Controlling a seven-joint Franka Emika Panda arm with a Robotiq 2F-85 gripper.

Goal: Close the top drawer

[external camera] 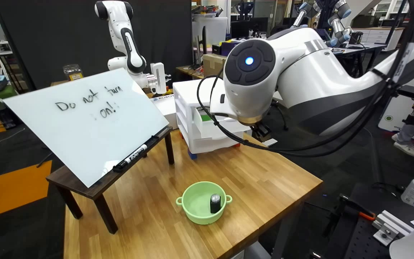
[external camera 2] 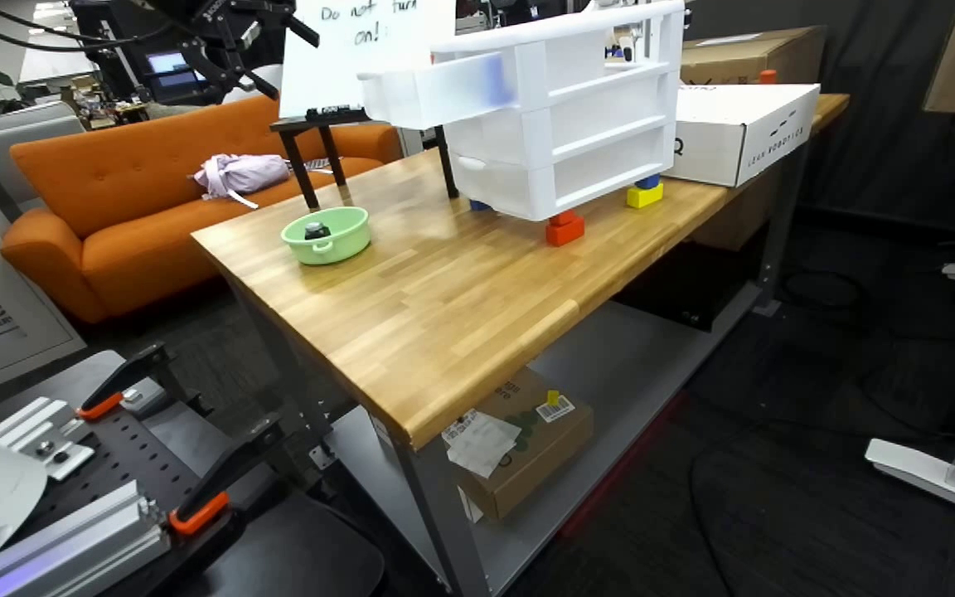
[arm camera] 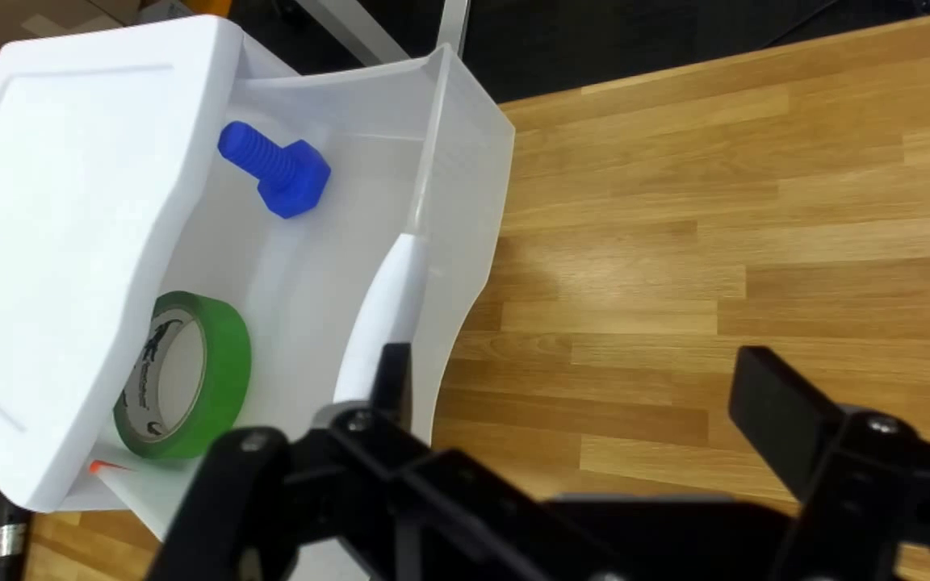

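top drawer (arm camera: pixel 469 194) of the white drawer unit (arm camera: pixel 77 210), standing well out of the uppermost bay above the table (arm camera: pixel 634 266), with a blue bolt (arm camera: pixel 291 173) and a roll of green tape (arm camera: pixel 228 379) lying inside. the gripper (arm camera: pixel 574 383) is spread wide with nothing between its fingers; in the wrist view one finger overlaps the white handle (arm camera: pixel 384 311), yet in an exterior view a gap parts gripper (external camera 2: pixel 291 62) and drawer. step in hand, as judged: lining up on the outer side of the front for a push. both fingers should lie outside the front before the stroke begins, since a finger dropped behind the lip would hook the drawer; drawing them together would make one blunt pusher. contact is best made near the middle of the front's width, slow and straight, because an off-centre shove may skew the drawer in its bay, and a hard one may shift the unit on the red blocks (external camera 2: pixel 565 230) under its corner. orientation: the drawer faces right in the wrist view; in an exterior view the front (external camera 2: pixel 392 99) faces left. the long axis of the exposed part follows the front, running in the wrist view from the top towards the lower left, so the push crosses it; its full depth is hidden.
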